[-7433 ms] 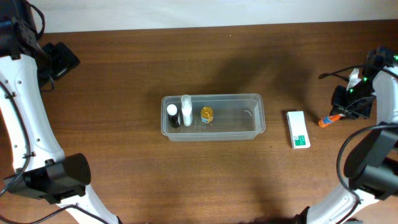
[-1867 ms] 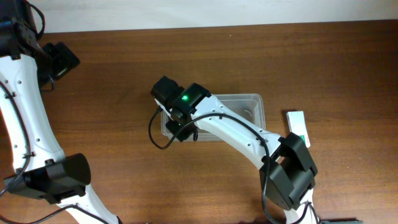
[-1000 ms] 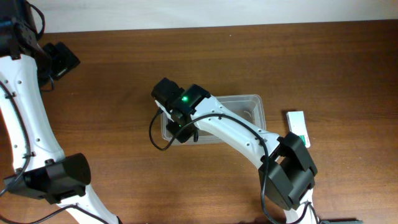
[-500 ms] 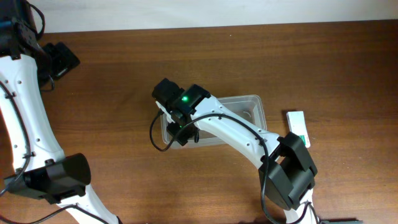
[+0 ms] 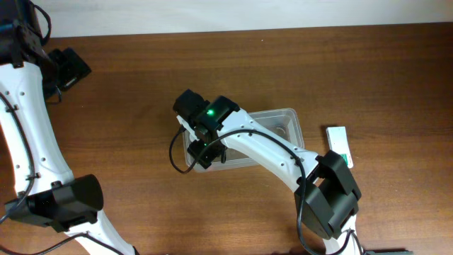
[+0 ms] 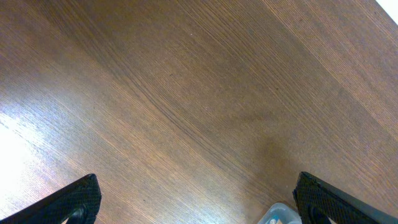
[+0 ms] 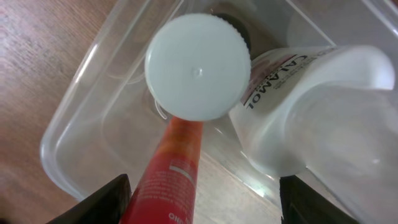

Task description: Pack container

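The clear plastic container (image 5: 294, 124) lies mid-table, and my right arm covers its left end from above. My right gripper (image 5: 202, 152) hangs over that end. In the right wrist view its jaws (image 7: 208, 200) stand open around a red-orange tube (image 7: 177, 180), which leans inside the container (image 7: 68, 124). There is a clear gap on the tube's right side. Beside the tube stand a white-capped bottle (image 7: 198, 67) and a white lotion bottle (image 7: 311, 106). My left gripper (image 5: 71, 67) is far off at the back left, open (image 6: 199, 202) over bare wood.
A white-and-green carton (image 5: 340, 147) lies on the table right of the container. A sliver of clear plastic (image 6: 277, 214) shows at the bottom edge of the left wrist view. The table's back edge meets a pale wall.
My right gripper's jaws have spread apart around the tube and the wrist has moved far left across the table to the container's left end. The left arm has not moved.
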You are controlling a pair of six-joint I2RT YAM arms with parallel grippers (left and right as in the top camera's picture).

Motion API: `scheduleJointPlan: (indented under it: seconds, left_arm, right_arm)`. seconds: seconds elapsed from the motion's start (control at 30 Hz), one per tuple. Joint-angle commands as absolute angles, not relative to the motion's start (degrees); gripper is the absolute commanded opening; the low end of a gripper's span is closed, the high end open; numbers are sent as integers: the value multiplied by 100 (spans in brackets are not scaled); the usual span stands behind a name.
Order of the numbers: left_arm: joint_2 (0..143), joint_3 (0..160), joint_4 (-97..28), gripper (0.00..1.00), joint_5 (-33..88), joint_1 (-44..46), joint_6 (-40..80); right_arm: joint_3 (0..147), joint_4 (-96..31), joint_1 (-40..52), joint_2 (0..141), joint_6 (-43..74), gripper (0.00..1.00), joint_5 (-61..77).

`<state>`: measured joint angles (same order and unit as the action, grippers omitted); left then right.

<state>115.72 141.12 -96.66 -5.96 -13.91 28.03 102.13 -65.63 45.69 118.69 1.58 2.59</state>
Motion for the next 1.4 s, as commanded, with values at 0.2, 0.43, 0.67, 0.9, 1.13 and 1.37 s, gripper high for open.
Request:
scheduleJointPlan:
  seconds: [0.2,0.43,0.67,0.9,1.13,1.37]
  left_arm:
    - [11518,14169,-9668,100,-580,-1404,2711]
    - [11518,14169,-9671,100,-582,-1404,2711]
    - [11518,14169,-9668,100,-582,-1404,2711]
    - [11518,14169,-9668,100,-580,-1404,2711]
    - [11518,14169,-9671,100,-580,-1404,2711]
    - [11518,14169,-9668,100,-580,-1404,2711]
  right_arm:
    - [10475,-6735,4613,11937,331,68,602]
    - [10702,-7046,4613,11931,349,68,609]
    - [11395,-7636,4613,11931,346,68,635]
    - [12575,-8490,4613,11931,346,64,711]
    - [13487,-9437,4604,11917,322,4,596]
    - [13500,-9734,4429,11865,349,4,368]
